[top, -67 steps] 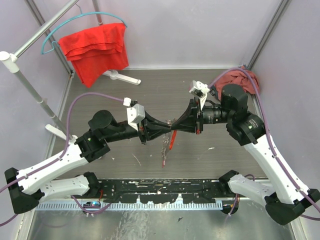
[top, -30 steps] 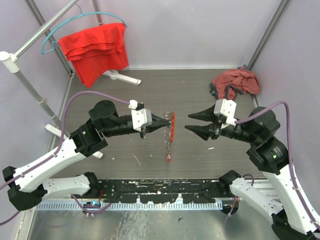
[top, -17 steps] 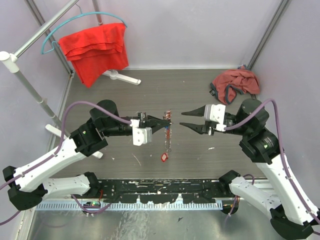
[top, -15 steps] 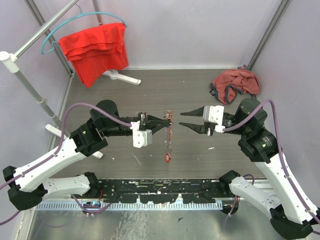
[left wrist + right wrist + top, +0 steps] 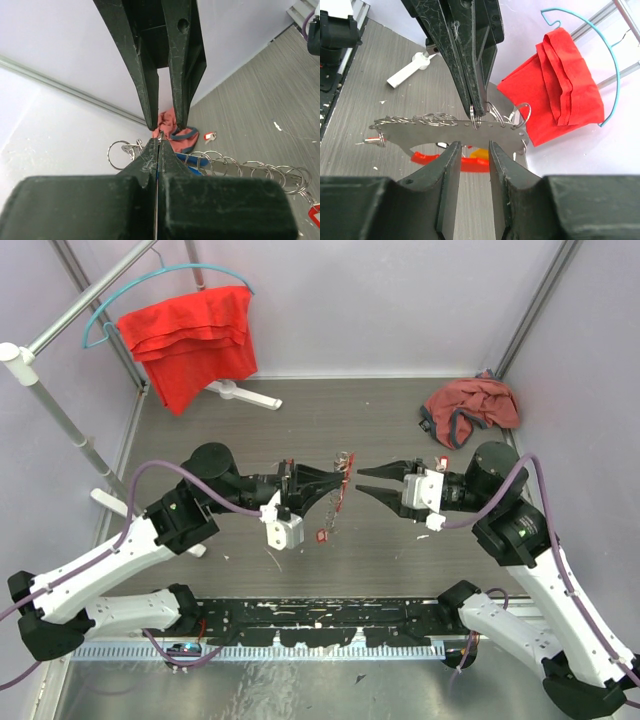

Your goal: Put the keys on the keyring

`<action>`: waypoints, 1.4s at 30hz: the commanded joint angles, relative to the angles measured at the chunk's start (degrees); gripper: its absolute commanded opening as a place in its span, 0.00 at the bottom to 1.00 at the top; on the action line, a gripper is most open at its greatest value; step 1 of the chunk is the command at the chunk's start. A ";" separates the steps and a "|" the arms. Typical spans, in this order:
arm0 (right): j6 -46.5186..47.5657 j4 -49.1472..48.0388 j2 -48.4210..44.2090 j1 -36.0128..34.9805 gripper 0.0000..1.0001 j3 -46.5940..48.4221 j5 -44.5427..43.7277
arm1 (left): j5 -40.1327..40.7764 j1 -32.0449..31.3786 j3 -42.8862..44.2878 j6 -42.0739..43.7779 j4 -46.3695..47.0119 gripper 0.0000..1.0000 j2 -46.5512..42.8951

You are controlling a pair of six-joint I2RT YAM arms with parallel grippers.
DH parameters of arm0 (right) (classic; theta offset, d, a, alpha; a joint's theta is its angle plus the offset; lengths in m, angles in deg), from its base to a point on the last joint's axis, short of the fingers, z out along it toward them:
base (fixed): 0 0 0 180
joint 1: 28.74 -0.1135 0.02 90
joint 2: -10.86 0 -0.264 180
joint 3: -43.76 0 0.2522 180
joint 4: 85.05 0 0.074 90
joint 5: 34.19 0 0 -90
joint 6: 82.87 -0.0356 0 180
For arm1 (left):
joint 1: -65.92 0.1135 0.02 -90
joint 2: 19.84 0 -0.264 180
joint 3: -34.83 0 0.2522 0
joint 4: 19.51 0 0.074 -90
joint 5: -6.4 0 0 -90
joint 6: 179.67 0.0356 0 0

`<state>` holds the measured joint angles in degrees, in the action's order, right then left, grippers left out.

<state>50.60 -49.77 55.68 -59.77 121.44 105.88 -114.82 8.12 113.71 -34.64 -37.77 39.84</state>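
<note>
The keyring [image 5: 343, 472] is a thin silvery strip with several wire loops, a chain and a red-orange tag [image 5: 465, 163]. My left gripper [image 5: 338, 481] is shut on its edge and holds it above the floor. It shows in the left wrist view [image 5: 158, 138] and the right wrist view [image 5: 476, 111]. A red-headed piece [image 5: 322, 536] dangles from the chain's end. My right gripper [image 5: 362, 481] is open and empty, its tips just right of the keyring and apart from it [image 5: 472, 148]. A small red-headed key [image 5: 210, 136] lies on the floor by the pink cloth.
A pink-red cloth [image 5: 470, 405] lies at the back right. A red cloth [image 5: 190, 340] hangs on a teal hanger at the back left, over a white stand foot [image 5: 245, 395]. A metal rack pole [image 5: 60, 410] stands at the left.
My right gripper has opened, close to the keyring. My left wrist has turned, and the hanging chain with its red end has swung left and up.
</note>
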 commanded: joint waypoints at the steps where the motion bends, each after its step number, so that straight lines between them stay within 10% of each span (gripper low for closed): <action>1: 1.10 -6.44 -1.08 -0.44 0.33 -0.41 0.65 | -2.44 -0.13 -2.19 -0.18 12.04 0.00 -1.38; 42: -6.74 -13.17 -5.09 -0.63 0.26 1.05 8.88 | -17.12 -0.22 -2.79 -3.24 23.15 0.00 -0.23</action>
<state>44.70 -60.35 49.41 -60.14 120.39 114.12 -132.55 8.12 110.19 -37.72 -17.94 39.69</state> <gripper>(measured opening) 0.272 0.007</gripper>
